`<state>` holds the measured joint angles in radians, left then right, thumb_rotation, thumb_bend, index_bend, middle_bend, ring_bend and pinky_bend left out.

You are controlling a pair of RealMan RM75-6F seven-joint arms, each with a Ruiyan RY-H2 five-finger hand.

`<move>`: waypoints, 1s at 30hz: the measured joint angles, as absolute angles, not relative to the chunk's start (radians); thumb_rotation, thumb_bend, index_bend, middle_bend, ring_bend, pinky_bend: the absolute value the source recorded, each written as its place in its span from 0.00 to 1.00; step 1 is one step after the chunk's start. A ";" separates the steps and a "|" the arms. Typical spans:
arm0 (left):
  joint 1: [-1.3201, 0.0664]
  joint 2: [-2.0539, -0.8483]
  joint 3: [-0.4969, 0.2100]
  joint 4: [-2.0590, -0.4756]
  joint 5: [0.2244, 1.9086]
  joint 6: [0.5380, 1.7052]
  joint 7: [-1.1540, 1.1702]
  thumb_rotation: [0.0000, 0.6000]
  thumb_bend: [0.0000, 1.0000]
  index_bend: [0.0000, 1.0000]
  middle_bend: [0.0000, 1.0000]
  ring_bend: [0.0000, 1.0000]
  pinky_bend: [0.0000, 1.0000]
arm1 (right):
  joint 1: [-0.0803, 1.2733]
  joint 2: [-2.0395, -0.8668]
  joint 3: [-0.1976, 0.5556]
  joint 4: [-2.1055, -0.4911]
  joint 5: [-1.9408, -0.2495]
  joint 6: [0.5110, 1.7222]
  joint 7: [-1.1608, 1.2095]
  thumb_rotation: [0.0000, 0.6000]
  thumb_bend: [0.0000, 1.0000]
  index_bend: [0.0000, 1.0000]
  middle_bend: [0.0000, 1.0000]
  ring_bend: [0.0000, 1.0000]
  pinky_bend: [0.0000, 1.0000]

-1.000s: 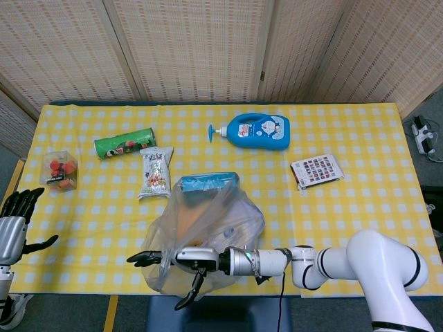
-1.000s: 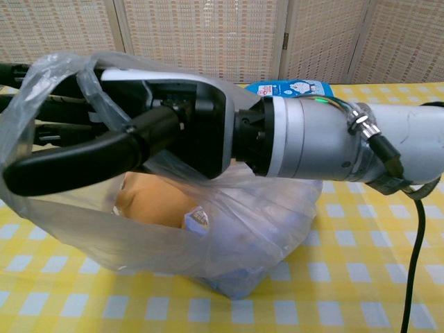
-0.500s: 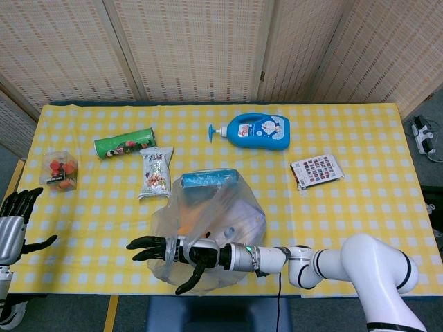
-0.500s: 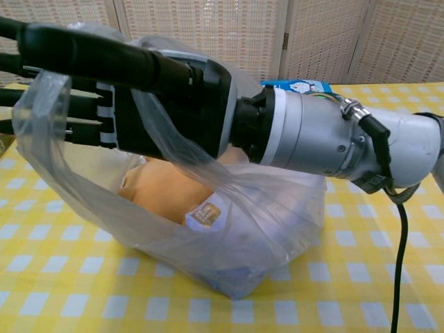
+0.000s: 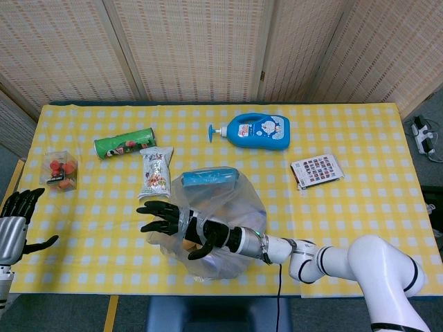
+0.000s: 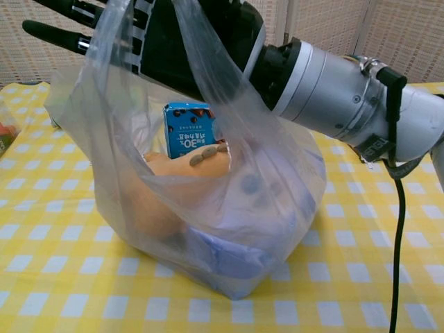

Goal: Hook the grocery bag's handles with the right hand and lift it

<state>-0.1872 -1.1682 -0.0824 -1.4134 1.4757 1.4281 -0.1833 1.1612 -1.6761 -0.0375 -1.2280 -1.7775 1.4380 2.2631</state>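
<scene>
Still resting on the table, the grocery bag (image 5: 225, 207) has its handles (image 6: 201, 76) looped over the right palm — fingers (image 5: 154, 209) spread wide, poking out past them.

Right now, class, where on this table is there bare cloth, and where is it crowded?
Bare cloth lies right of the bag, below the card, and along the near-left edge beside the left hand. The far right beyond the blue bottle is bare too. The left-centre is crowded: green can, snack packet, clear box. The right hand holds the bag.
</scene>
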 measured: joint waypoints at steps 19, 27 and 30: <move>-0.202 -1.180 -0.082 -1.402 1.463 1.393 -0.169 1.00 0.14 0.00 0.14 0.10 0.00 | 1.096 -1.542 0.076 -1.360 -1.604 1.377 2.483 1.00 0.20 0.14 0.26 0.36 0.27; -0.215 -1.190 -0.080 -1.394 1.464 1.374 -0.163 1.00 0.14 0.00 0.14 0.10 0.00 | 1.054 -1.453 0.149 -1.486 -1.501 1.299 2.450 1.00 0.23 0.34 0.46 0.52 0.49; -0.215 -1.191 -0.081 -1.392 1.461 1.374 -0.163 1.00 0.14 0.00 0.14 0.10 0.00 | 1.038 -1.431 0.180 -1.529 -1.453 1.265 2.401 1.00 0.39 0.45 0.54 0.56 0.64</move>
